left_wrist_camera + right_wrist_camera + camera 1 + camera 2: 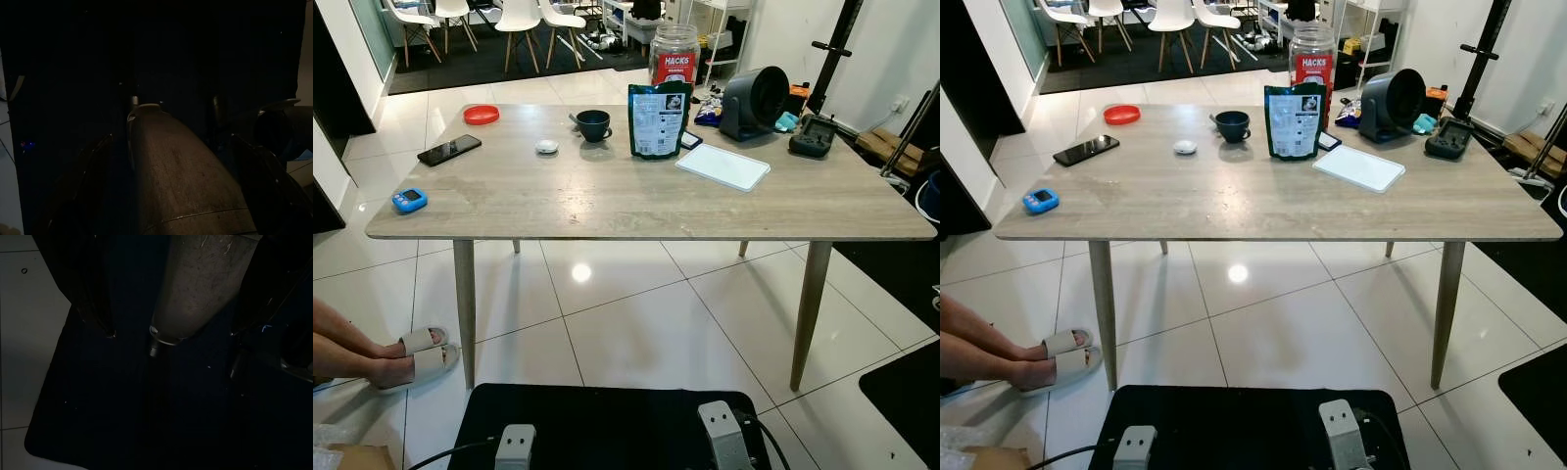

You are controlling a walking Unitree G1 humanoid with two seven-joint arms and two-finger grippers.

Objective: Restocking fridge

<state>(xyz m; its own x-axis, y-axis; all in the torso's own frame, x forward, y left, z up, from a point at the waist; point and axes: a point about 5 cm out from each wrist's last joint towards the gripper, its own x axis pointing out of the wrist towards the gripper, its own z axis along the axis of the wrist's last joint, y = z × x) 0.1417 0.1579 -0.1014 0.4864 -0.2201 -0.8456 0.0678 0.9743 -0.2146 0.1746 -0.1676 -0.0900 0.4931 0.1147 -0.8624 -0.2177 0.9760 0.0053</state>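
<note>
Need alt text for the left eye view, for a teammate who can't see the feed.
A light wooden table stands ahead on white tiles, holding a green pouch, a red-labelled jar, a dark mug, a phone, a red lid, a white tray and a dark fan. A person's sandalled feet rest lower left.

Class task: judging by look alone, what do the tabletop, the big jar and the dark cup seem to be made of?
Tabletop: pale wood or wood-look laminate, matte; faint grain streaks show.
Jar: clear plastic or glass, glossy; you can see through it above the red label.
Cup: probably glazed ceramic, dark with a soft sheen.
</note>
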